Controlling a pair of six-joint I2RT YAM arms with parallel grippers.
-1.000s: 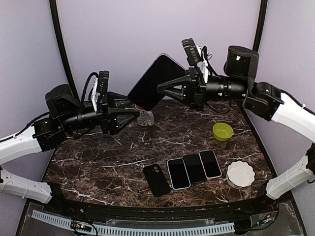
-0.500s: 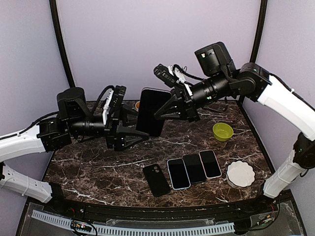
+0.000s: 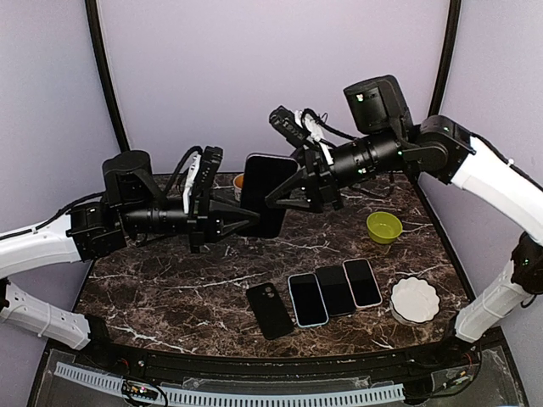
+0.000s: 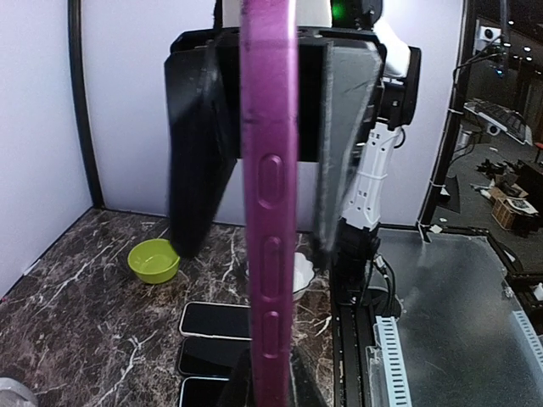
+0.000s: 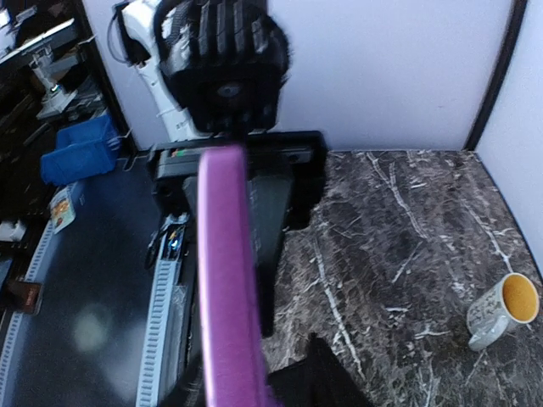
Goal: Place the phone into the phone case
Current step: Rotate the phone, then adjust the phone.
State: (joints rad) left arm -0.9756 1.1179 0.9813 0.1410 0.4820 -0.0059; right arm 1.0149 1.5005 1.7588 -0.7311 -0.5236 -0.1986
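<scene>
A phone in a purple case [image 3: 265, 193] hangs upright in mid-air between the arms, its purple edge filling the left wrist view [image 4: 270, 212] and the right wrist view [image 5: 227, 280]. My left gripper [image 3: 252, 222] [image 4: 270, 386] is shut on its lower left edge. My right gripper [image 3: 280, 197] [image 5: 259, 381] straddles the opposite edge with its fingers [image 4: 348, 144] standing apart from the case, open. On the table lie a black phone case [image 3: 270, 309] and three phones [image 3: 335, 290] side by side.
A green bowl [image 3: 384, 226] sits at the right of the marble table [image 3: 170, 288], with a white scalloped dish [image 3: 415, 298] nearer the front. A mug [image 5: 501, 309] stands at the back, mostly hidden behind the held phone in the top view.
The right arm swung the phone down toward the left arm. The left gripper closed on the phone's edge. The right gripper's jaws spread apart off the case.
</scene>
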